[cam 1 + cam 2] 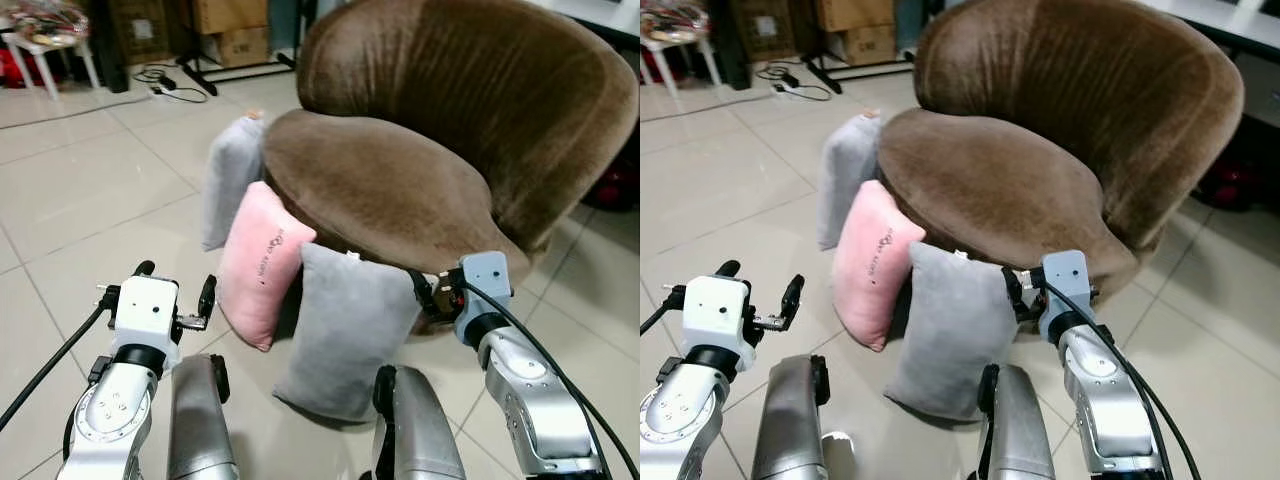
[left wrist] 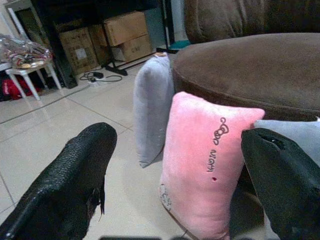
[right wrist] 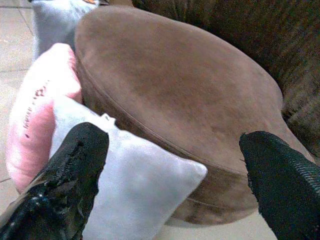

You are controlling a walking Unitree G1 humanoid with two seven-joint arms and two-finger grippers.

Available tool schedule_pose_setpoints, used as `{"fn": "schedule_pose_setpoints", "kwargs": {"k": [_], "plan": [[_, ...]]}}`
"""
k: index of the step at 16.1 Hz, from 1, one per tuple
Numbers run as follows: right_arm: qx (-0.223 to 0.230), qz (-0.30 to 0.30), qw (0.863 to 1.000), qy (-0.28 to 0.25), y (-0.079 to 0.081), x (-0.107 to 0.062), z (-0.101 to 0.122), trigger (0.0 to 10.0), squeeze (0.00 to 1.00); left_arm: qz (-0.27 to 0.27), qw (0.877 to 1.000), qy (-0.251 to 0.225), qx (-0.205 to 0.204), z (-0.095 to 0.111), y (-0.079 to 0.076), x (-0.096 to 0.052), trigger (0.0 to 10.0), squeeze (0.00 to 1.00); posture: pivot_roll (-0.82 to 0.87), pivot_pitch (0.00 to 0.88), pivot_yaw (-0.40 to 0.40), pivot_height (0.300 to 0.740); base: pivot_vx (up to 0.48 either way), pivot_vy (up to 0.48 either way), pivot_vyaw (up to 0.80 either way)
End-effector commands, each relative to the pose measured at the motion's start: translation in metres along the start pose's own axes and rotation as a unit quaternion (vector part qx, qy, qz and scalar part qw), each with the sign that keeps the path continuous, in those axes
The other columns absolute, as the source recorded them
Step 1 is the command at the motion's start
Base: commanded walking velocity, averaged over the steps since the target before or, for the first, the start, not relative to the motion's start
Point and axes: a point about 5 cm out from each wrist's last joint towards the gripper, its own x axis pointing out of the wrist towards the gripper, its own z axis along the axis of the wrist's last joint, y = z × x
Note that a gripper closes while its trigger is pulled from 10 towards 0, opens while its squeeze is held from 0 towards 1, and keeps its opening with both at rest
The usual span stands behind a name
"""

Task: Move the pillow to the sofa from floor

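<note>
Both hands are held out low in front of the robot, released and grasping nothing: the left hand [image 1: 176, 300] is raised over the pale glossy floor tiles [image 1: 90, 190], its two black fingers spread wide apart, and the right hand [image 1: 425, 295] is held near the front edge of the round brown velvet sofa [image 1: 400, 170], its fingers equally spread in the right wrist view.

Nothing of the task is judged to be done yet. Three pillows are stood on the floor and leaned against the sofa's base: a soft pink rectangular pillow with dark lettering [image 1: 262, 262], a larger grey plush pillow [image 1: 345, 335] in front of it and nearest the robot, and a second grey pillow [image 1: 232, 180] further back along the sofa's left side. The seat cushion is bare. Which pillow is meant is not settled by the task wording. Reaching, grasping, lifting and setting down on the seat are all left to be done.

The larger grey pillow is placed between the two hands, its upper right corner just beside the right hand, though contact cannot be told. The pink pillow is framed between the left hand's fingers in the left wrist view, ahead of that hand and apart from it. Cardboard boxes [image 1: 230, 30] are stacked well behind the sofa.
</note>
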Motion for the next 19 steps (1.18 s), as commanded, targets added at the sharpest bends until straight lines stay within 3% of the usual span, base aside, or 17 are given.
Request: {"fn": "schedule_pose_setpoints", "kwargs": {"k": [1, 6, 10, 15, 19], "plan": [[-0.02, -0.009, 1.0, -0.004, -0.004, 0.0, 0.004, 10.0, 0.0, -0.007, 1.0, -0.011, -0.002, 0.004, -0.003, 0.0, 10.0, 0.0, -0.03, 0.0, -0.089, 0.461, 0.345, 0.0, 0.8], [-0.026, -0.006, 1.0, 0.003, -0.002, 0.001, 0.001, 10.0, 0.0, -0.008, 1.0, -0.01, -0.005, 0.004, -0.003, 0.0, 10.0, 0.0, -0.03, 0.0, -0.089, 0.461, 0.353, 0.0, 0.79], [-0.022, -0.002, 1.0, 0.01, -0.001, 0.001, -0.001, 10.0, 0.0, -0.007, 1.0, -0.009, -0.003, 0.003, -0.003, 0.0, 10.0, 0.0, -0.03, 0.0, -0.091, 0.461, 0.347, 0.0, 0.0], [-0.018, 0.011, 1.0, 0.017, -0.001, 0.002, -0.002, 10.0, 0.0, 0.0, 1.0, -0.002, 0.011, 0.0, -0.002, 0.001, 10.0, 0.0, -0.02, 0.0, -0.092, 0.461, 0.0, 0.0, 0.0], [-0.012, 0.031, 0.999, 0.025, 0.001, 0.015, -0.003, 10.0, 0.0, -0.025, 0.999, 0.001, 0.019, -0.001, -0.006, 0.005, 10.0, 0.0, -0.02, 0.0, -0.075, 0.426, 0.0, 0.0, 0.0]]}}
